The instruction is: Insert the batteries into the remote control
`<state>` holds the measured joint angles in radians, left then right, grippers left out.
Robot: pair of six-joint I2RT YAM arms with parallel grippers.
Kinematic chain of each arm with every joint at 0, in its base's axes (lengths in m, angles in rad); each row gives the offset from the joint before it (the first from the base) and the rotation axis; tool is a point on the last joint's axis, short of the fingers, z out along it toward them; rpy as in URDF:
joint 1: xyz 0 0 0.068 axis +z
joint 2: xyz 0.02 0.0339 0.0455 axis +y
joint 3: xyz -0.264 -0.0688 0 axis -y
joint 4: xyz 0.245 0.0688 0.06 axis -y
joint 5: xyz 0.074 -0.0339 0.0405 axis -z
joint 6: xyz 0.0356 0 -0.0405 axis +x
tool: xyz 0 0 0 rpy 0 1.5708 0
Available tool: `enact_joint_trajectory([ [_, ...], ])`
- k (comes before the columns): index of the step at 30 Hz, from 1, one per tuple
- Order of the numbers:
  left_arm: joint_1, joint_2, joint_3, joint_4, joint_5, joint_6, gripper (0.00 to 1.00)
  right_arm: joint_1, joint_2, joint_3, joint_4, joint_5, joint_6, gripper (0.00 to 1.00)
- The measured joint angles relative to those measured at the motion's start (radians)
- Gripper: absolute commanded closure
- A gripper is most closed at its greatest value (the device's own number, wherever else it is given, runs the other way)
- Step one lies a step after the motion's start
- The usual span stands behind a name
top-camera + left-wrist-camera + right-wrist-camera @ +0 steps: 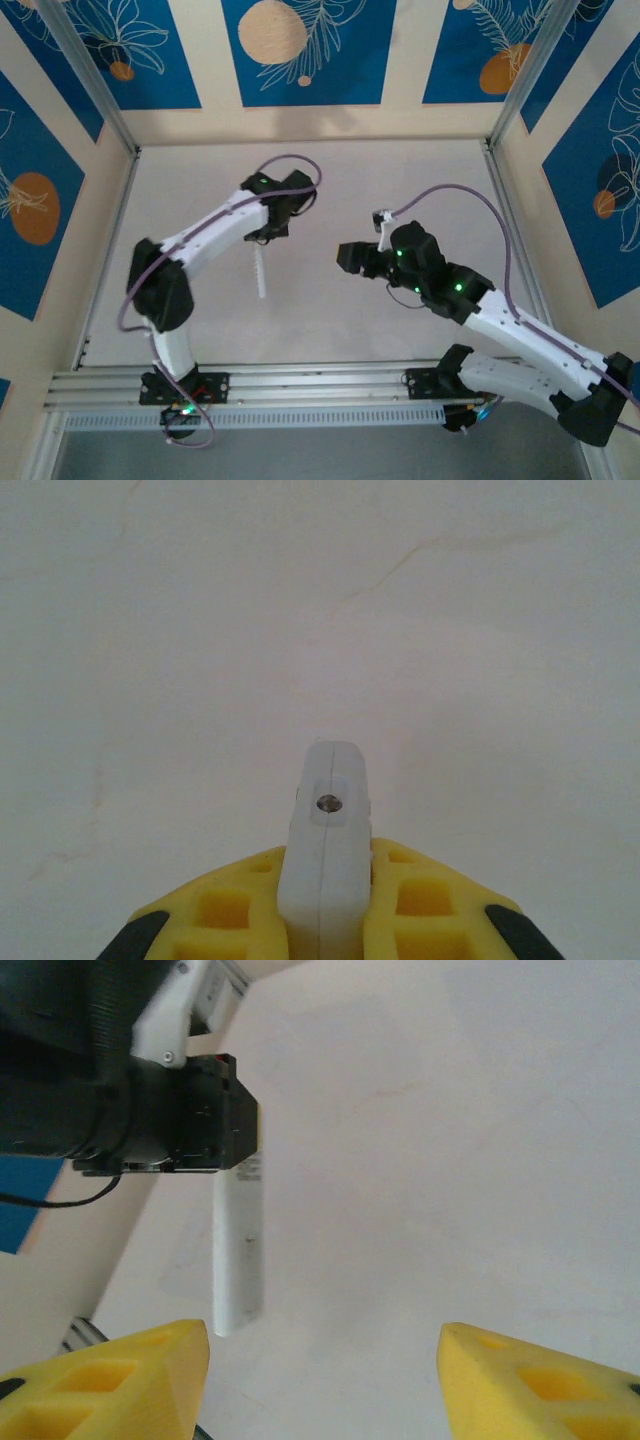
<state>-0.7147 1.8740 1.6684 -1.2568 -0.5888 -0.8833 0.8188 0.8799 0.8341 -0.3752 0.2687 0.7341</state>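
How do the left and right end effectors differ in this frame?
The yellow-padded left end effector is shut on one end of the slim white bar-shaped remote control; the yellow-padded right end effector stands open and empty. The left's pads press the remote; the right's are apart from it. Both carry yellow foam pads.

White links (215, 228) are joined by black joints (165, 295); purple cables (290, 157) are looped behind the fingers (120, 1380), which are yellow with square pockets.
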Motion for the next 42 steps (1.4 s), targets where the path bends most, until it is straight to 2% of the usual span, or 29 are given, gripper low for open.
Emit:
enact_joint_trajectory([
  [5,-0.027,0.198,0.103,-0.120,-0.065,-0.063,0.95,0.000,-0.044,-0.006,-0.127,0.018,-0.001,0.37],
  [10,-0.043,0.356,0.216,-0.185,-0.093,-0.134,0.80,0.000,-0.109,-0.026,-0.190,0.020,0.000,0.37],
  [14,-0.045,0.417,0.245,-0.193,-0.084,-0.151,0.74,0.000,-0.182,-0.047,-0.233,0.021,0.001,0.36],
  [19,-0.047,0.500,0.311,-0.193,-0.059,-0.154,0.53,0.000,-0.245,-0.048,-0.282,0.029,0.000,0.36],
  [27,-0.048,0.555,0.320,-0.161,-0.014,-0.155,0.50,0.000,-0.297,-0.047,-0.346,0.036,0.000,0.34],
  [30,-0.049,0.552,0.322,-0.156,-0.010,-0.145,0.45,0.000,-0.300,-0.045,-0.374,0.050,-0.001,0.33],
  [34,-0.055,0.478,0.320,-0.073,0.021,-0.086,0.35,-0.012,-0.293,-0.027,-0.418,0.117,-0.014,0.24],
  [37,-0.066,0.309,0.299,0.046,0.043,-0.002,0.26,-0.068,-0.275,-0.015,-0.434,0.198,-0.037,0.00],
  [42,-0.074,-0.173,0.085,0.372,0.058,0.194,0.05,-0.275,-0.235,-0.037,-0.380,0.288,-0.116,0.01],
])
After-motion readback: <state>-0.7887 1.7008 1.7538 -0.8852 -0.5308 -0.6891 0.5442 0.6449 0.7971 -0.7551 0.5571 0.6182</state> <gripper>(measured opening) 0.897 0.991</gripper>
